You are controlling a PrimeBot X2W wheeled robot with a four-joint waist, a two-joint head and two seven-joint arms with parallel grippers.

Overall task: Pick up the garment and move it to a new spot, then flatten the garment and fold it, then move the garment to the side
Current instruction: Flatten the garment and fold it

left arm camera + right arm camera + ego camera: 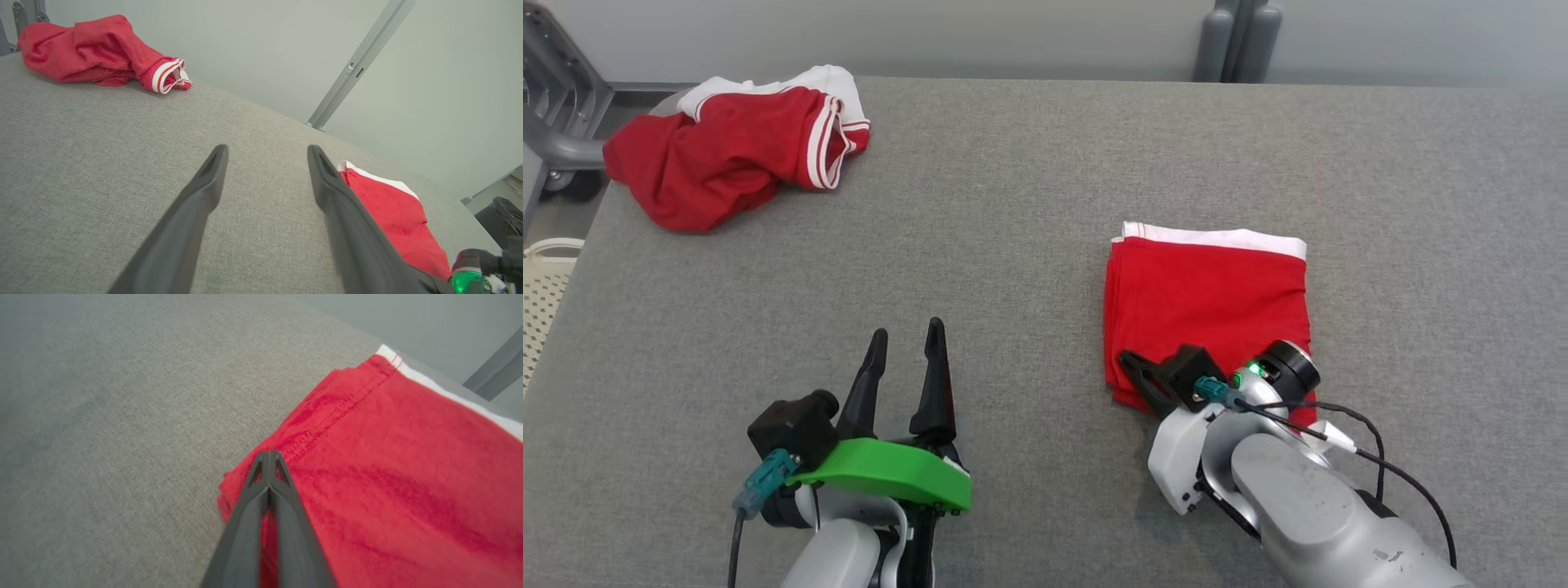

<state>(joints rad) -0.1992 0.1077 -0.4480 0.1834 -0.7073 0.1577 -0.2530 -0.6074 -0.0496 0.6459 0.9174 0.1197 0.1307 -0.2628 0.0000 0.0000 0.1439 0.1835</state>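
The garment [1209,302], red with a white band along its far edge, lies folded into a neat rectangle on the right part of the grey table [1013,204]. My right gripper [1125,358] is shut, its tips together over the garment's [388,457] near left corner [269,454]; I see no cloth pinched between the fingers. My left gripper [907,328] stands open over bare table near the front, well to the left of the folded garment [396,208], with nothing between its fingers [267,148].
A second red and white garment [727,155] lies crumpled at the table's far left corner [94,49]. A pale basket [543,286] and a grey metal frame [556,122] stand off the left edge. A grey post [1241,41] rises behind the table.
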